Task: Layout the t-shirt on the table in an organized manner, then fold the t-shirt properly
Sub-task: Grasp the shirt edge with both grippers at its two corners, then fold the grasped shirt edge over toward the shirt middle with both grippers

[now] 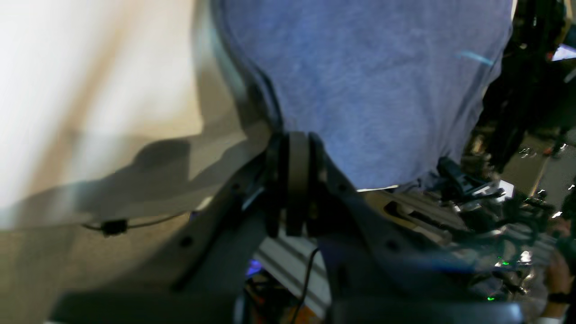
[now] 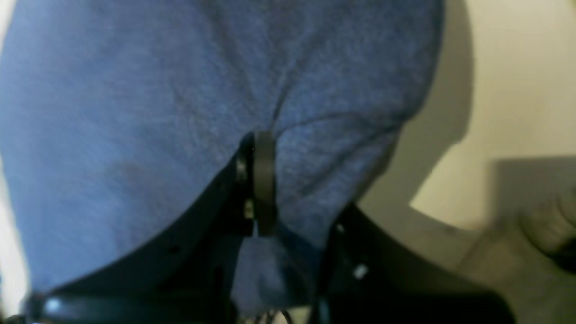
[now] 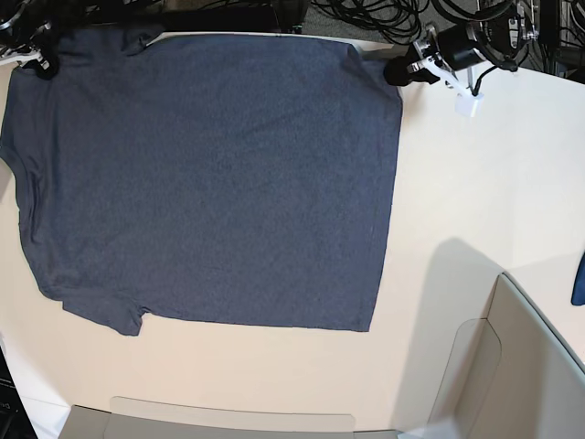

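Pinching the far corners of the dark navy-grey heathered cloth t-shirt (image 3: 206, 183), the left gripper (image 3: 398, 71) and right gripper (image 3: 43, 62) hold fabric between closed fingers, likely tensioning it so it lies spread flat on the off-white matte table (image 3: 484, 183)

T-shirt held up at its far side over the table

The t-shirt (image 3: 206, 178), dark navy-grey and heathered, is spread almost smooth over the off-white table (image 3: 475, 192), covering the table's left and far part. Its 2 visible sleeves are sticking out at the near left and far left, and its far 2 corners are held up in the grippers, where cloth is bunching slightly.
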